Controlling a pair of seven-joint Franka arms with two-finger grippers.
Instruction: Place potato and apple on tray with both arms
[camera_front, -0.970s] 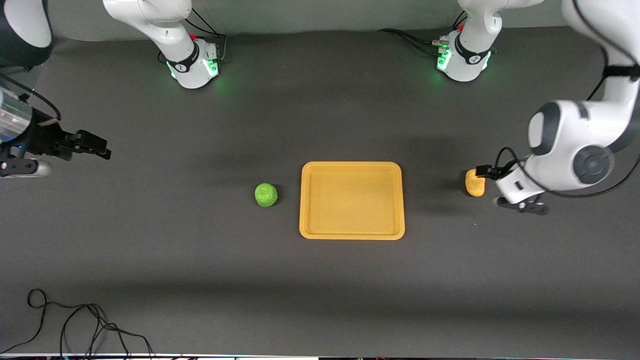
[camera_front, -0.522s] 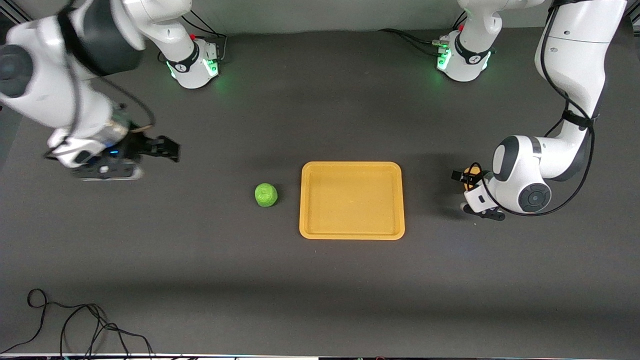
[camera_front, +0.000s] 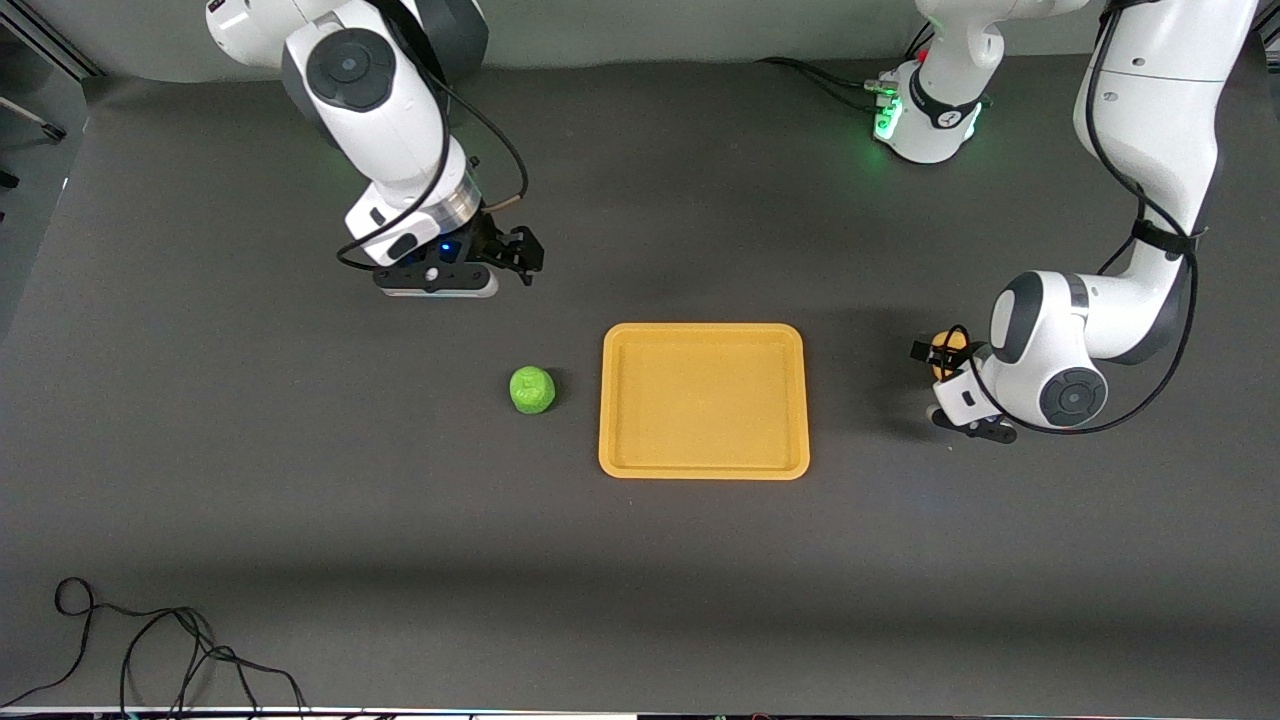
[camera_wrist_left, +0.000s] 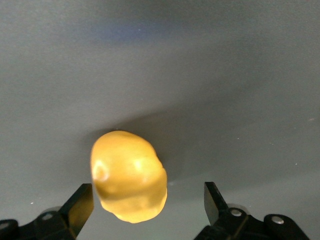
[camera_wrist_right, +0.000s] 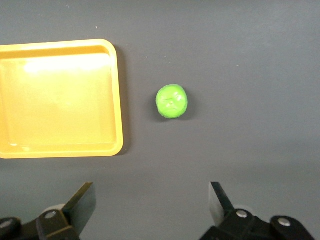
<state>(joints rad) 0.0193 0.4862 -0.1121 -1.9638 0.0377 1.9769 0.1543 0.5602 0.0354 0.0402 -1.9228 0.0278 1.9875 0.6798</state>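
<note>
We take the tray (camera_front: 703, 400) as our landmark. The potato (camera_front: 944, 352) lies on the table well apart from the tray, toward the left arm's end, and the left gripper (camera_wrist_left: 147, 202) is down around it with its fingers spread wide, one on each side and neither pressing. We judge the risk here to be an off-centre squeeze: the potato sits close to one finger, so closing could nudge or roll the lumpy shape out of the grasp.

The apple (camera_front: 532, 389) rests just beside the tray, toward the right arm's end. The right gripper (camera_front: 497, 262) hangs spread apart over bare table, up-table of the apple, so a descent from here would miss it.

We count one potato, one apple, one tray, two arms.
</note>
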